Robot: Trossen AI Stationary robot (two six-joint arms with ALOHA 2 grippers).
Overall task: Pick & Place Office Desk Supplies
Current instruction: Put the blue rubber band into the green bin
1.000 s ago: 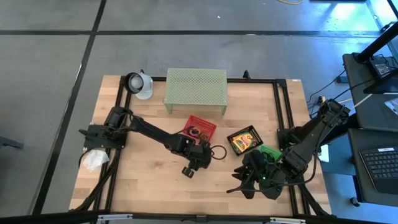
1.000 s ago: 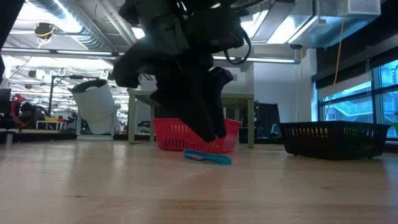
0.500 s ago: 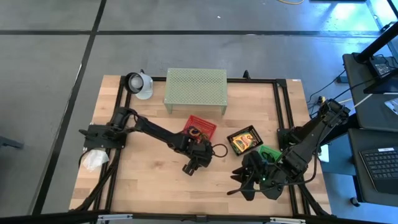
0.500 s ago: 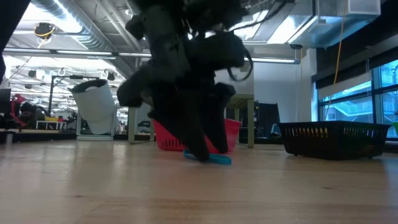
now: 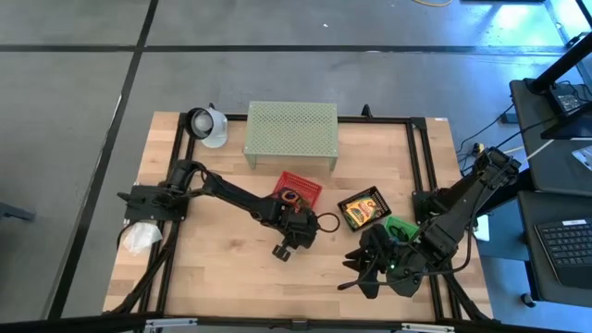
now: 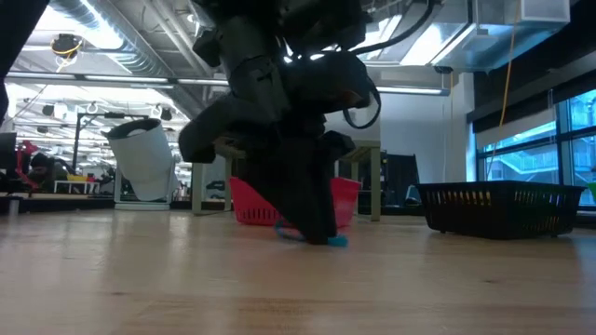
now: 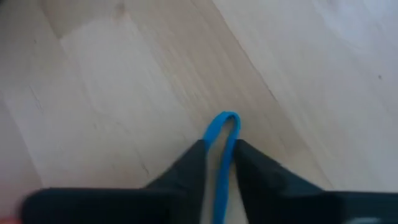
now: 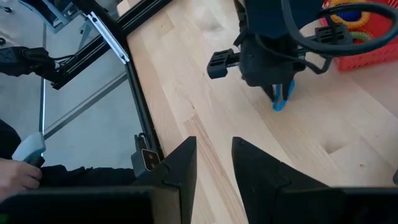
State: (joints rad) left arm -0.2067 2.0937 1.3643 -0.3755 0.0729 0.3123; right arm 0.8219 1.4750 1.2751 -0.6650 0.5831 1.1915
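Note:
A blue loop lies on the wooden table just in front of the red basket, which holds more loops. My left gripper reaches down to the table top there and is closing on the loop; one end of the loop pokes out past the fingertips. A black basket to the right holds yellow-and-green boxes. My right gripper hovers above the table's near right part, its fingers apart with nothing between them. My left gripper has the blue loop between its two fingers, not yet pinching it. The fingers slant steeply down from the table's left side and lie along the loop. The loop's rounded free end rests on the table beyond the fingertips.
A pale green perforated shelf stands at the far middle, with a white cup-like object to its left. A white wad lies at the left edge. A black frame rail runs along the table's edge. Bare wood lies near the front left.
My left gripper has come down to the table over the blue loop and is closing on it. The loop, which lay spread out flat, is now between the closing fingers and still rests on the table.

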